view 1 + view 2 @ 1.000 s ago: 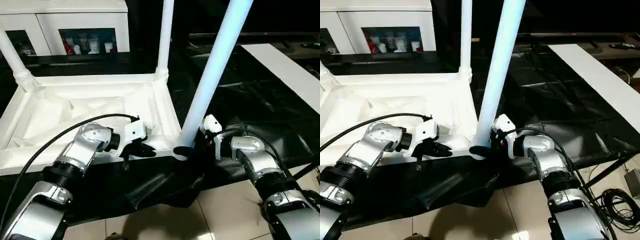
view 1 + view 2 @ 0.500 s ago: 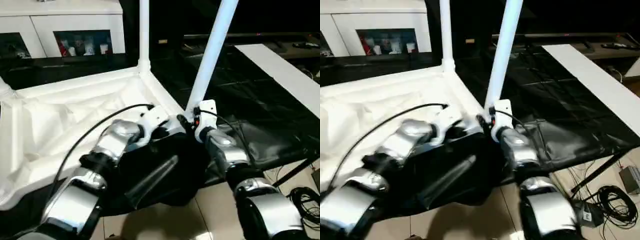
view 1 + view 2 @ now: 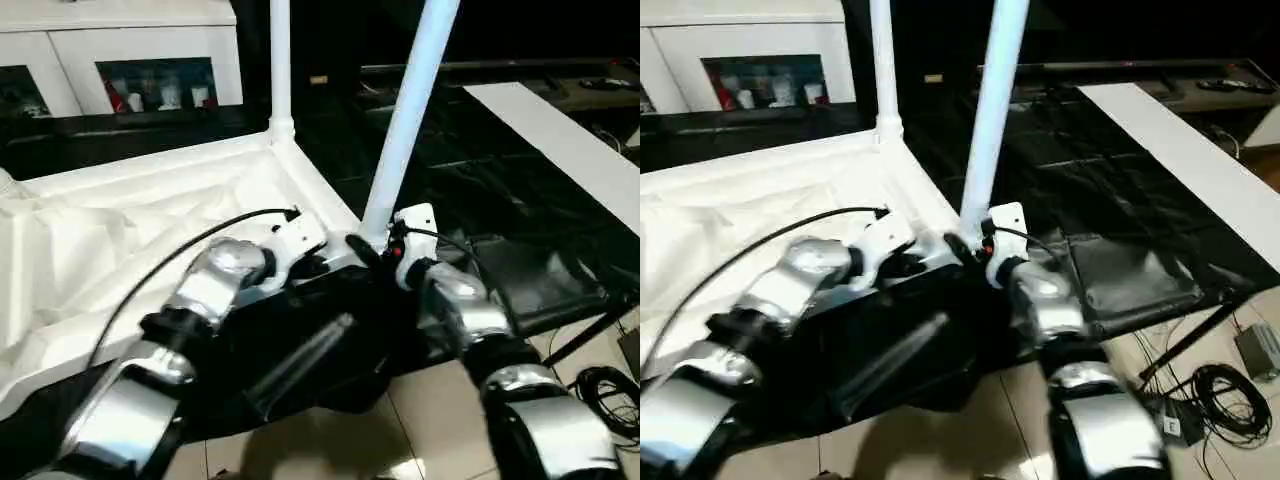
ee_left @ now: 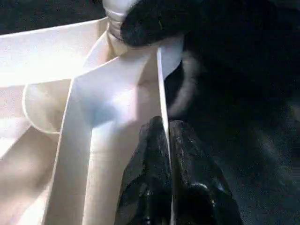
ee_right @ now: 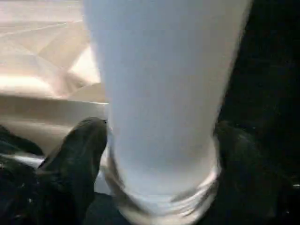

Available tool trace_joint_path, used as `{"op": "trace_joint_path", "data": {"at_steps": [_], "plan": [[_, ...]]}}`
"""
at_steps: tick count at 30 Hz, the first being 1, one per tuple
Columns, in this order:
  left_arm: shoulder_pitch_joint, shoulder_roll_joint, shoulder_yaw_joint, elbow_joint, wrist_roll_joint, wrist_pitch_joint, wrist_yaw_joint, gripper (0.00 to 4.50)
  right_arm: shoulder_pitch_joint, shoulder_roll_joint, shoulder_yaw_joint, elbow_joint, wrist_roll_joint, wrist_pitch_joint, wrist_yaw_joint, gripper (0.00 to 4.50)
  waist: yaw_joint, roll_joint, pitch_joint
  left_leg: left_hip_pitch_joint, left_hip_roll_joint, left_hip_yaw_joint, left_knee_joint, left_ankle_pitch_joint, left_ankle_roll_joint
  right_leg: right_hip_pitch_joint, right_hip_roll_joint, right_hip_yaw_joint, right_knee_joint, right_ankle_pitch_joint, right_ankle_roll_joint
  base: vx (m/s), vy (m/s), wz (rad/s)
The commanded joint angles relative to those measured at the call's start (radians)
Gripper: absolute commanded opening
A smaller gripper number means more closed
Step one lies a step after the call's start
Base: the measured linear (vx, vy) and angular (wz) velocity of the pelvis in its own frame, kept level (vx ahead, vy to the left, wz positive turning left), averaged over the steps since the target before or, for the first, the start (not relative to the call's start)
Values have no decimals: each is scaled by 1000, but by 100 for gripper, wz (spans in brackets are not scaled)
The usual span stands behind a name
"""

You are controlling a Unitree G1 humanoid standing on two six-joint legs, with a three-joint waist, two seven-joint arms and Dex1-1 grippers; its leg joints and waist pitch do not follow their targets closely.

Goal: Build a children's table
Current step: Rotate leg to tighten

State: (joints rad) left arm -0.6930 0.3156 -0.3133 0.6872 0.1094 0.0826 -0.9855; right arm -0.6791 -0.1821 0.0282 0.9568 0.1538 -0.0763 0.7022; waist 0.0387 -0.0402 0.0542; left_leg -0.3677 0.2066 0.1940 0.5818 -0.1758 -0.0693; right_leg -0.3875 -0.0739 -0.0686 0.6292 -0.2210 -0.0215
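At the near corner of the upturned table top, both silver forearms converged. The left gripper pinched the top's thin rim; the right gripper, at its 3 o'clock, clasped the base of the tilted leg. Black sheeting lay open toward 3 o'clock.

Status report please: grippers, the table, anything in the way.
Left gripper pinching tabletop rim. Right gripper clamped on near leg at its corner socket. Far leg upright. No visible obstruction.
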Motion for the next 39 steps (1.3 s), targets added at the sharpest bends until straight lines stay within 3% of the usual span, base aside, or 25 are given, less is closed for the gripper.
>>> {"op": "trace_joint_path", "data": {"at_steps": [1, 2, 6, 10, 14, 18, 21, 29, 31, 35, 37, 39], "plan": [[57, 31, -52, -42, -30, -51, -156, 0, 33, -61, 34, -64, -4, 31, 173, 391, 6, 3, -66, 6, 34, -12, -55, -135, 88, 52, -71, 53, -69, 0, -259, 0, 0, 0], [66, 43, -56, -60, -37, -41, -184, 0, 42, -78, 41, -82, -1, 40, 219, 391, 9, 8, -66, 8, 36, -12, -54, -131, 95, 50, -72, 54, -66, 18, -264, 0, 0, 0], [81, 76, -66, -94, -47, -46, -239, 0, 83, -143, 92, -156, 1, 65, 383, 391, 25, 9, -64, 12, 40, -8, -55, -133, 92, 46, -65, 50, -65, 23, -270, 0, 0, 0], [81, 80, -57, -105, -58, -48, -253, 0, 90, -163, 128, -168, -24, 45, 423, 391, 25, 4, -60, 15, 38, -9, -59, -188, 47, 42, -71, 52, -75, -99, -252, 0, 0, 0], [79, 78, -48, -103, -60, -57, -254, 0, 68, -143, 108, -154, -8, 45, 422, 391, 24, 3, -62, 14, 38, -10, -59, -169, 45, 42, -71, 54, -74, -88, -245, 0, 0, 0], [85, 83, -49, -118, -69, -52, -263, 0, 75, -131, 104, -193, 14, 61, 452, 357, 26, 3, -64, 12, 37, -9, -56, -138, 60, 45, -69, 53, -67, -30, -254, 0, 0, 0], [87, 84, -51, -120, -68, -52, -265, 0, 76, -130, 109, -190, 13, 60, 459, 320, 26, 3, -63, 12, 37, -9, -57, -142, 62, 44, -71, 53, -69, -41, -253, 0, 0, 0], [98, 90, -56, -128, -63, -40, -277, 0, 92, -128, 106, -184, 7, 74, 443, 273, 26, 4, -65, 12, 36, -9, -56, -135, 59, 45, -70, 53, -67, -34, -252, 0, 0, 0], [89, 77, -53, -105, -47, -18, -231, 0, 80, -107, 85, -140, -16, 67, 319, 273, 25, 5, -64, 12, 37, -10, -57, -135, 56, 44, -70, 53, -67, -40, -252, 0, 0, 0], [46, 22, -24, -27, -18, 33, -80, 0, 54, -61, 46, -54, -51, 51, 71, 272, 12, 5, -56, 18, 34, -12, -64, -208, 11, 36, -73, 54, -82, -174, -231, 0, 0, 0], [-3, -35, 5, 56, 5, 77, 81, 0, 32, -11, 5, 1, -60, 89, -169, 270, 7, 6, -53, 24, 34, -15, -68, -255, -21, 30, -73, 56, -91, -267, -205, 0, 0, 0], [-45, -95, 40, 119, -9, 110, 190, 0, 7, 40, -38, 41, -50, 130, -380, 270, 4, 9, -56, 25, 33, -18, -69, -265, -35, 30, -72, 56, -91, -274, -196, 0, 0, 0]]}}
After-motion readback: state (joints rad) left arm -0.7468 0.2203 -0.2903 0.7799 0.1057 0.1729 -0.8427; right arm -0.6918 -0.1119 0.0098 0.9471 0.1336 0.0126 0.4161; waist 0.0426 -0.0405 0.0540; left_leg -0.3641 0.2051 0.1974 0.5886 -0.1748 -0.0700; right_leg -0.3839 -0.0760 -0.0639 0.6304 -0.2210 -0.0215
